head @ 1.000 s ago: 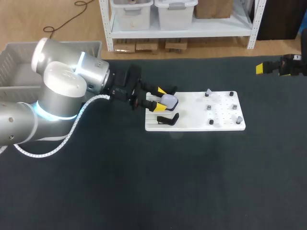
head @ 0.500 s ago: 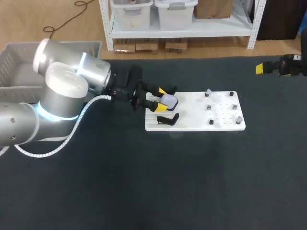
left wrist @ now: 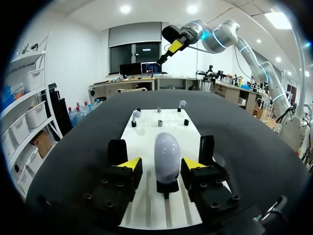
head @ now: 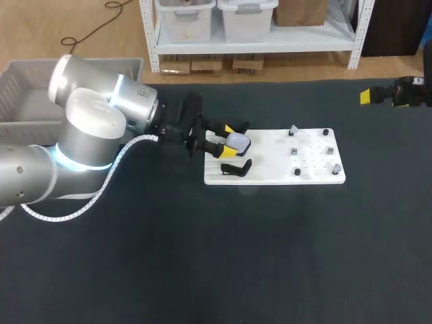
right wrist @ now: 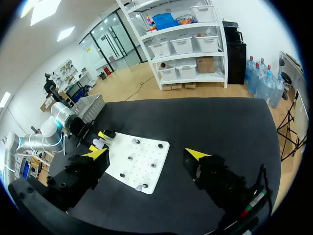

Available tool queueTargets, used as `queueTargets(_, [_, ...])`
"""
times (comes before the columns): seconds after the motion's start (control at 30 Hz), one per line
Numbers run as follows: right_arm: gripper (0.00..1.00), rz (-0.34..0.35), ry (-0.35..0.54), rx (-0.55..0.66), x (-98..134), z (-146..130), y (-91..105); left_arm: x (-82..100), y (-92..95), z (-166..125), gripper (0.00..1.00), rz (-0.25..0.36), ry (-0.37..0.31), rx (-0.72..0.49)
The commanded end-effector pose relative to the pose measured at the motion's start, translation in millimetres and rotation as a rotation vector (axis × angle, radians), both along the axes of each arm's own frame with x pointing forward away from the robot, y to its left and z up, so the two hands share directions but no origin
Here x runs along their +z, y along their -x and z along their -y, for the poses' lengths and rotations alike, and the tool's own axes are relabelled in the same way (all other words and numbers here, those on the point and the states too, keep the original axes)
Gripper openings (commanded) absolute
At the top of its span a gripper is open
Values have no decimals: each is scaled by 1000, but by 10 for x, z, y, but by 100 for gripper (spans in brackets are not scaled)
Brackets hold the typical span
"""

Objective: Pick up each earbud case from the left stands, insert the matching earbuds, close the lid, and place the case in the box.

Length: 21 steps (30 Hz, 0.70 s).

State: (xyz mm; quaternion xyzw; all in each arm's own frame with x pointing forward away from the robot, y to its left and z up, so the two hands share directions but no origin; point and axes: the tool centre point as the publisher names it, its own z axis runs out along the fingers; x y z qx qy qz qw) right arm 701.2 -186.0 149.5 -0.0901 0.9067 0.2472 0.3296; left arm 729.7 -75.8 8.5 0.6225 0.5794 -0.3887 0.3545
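Over the last second the left arm (head: 88, 135) has crept a little toward the white board (head: 317, 177): in the head view its silver elbow joint and black wrist sit slightly farther right. The left gripper (head: 225, 138) has edged forward with it around the pale earbud case (head: 237, 142). Whether its fingers have drawn any closer to the case is hard to judge from above.

The table (head: 202, 270) is seen from above and behind in the head view, far enough off that the whole board (head: 270, 162) is taken in. The left wrist view is set low and close, faced along the board past the case (left wrist: 167, 154). The right wrist view is held high and well off, faced back across the table. The board is shared by all 3 views.
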Motion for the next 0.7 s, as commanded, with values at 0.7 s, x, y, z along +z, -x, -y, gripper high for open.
queueTargets(0.7, [100,0,2,-1,3,-2,4,-10,0,39,25,7,-8,1])
